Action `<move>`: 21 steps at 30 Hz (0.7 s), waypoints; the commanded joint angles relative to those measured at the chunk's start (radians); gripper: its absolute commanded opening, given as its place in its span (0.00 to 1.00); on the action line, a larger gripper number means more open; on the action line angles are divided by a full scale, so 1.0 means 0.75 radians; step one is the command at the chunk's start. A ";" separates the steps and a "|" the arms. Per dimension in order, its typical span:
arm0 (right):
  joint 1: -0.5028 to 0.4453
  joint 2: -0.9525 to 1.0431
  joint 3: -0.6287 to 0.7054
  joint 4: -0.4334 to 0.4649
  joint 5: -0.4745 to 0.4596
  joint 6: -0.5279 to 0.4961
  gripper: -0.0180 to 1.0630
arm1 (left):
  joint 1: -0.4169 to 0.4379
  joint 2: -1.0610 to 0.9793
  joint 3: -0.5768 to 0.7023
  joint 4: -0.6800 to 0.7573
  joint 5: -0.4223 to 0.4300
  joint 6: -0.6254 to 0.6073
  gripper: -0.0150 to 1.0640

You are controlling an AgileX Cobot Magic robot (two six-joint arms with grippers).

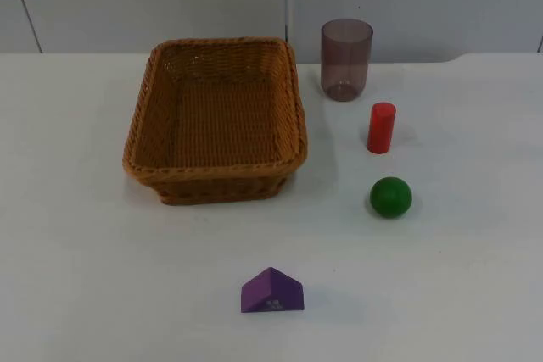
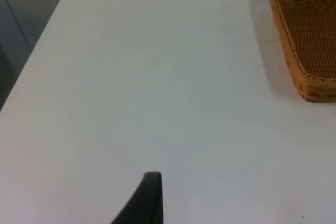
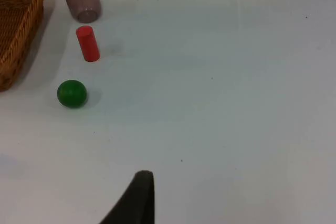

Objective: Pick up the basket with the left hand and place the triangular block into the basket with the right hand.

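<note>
On the white table point(image 1: 76, 252), the left hand point(image 2: 149, 198) is held over bare surface, well apart from the basket point(image 1: 216, 120); whether its fingers are apart or together cannot be told. The wicker basket is seen empty. The purple triangular block point(image 1: 271, 292) lies nearer the front. A translucent cup point(image 1: 346, 59), empty, stands upright just beside the basket, then a red cylinder point(image 1: 381, 127) and a green ball point(image 1: 390, 197). The right hand point(image 3: 137, 198) waits over the table; its state cannot be told.
</note>
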 commanded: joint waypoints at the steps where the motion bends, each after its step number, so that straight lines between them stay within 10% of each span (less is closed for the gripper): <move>1: -0.010 -0.006 -0.008 -0.001 -0.025 -0.012 0.99 | 0.007 -0.006 0.006 -0.025 -0.018 0.023 0.99; 21: -0.010 0.561 -0.265 -0.001 -0.256 -0.016 0.99 | 0.007 0.438 -0.166 -0.130 -0.157 0.088 0.99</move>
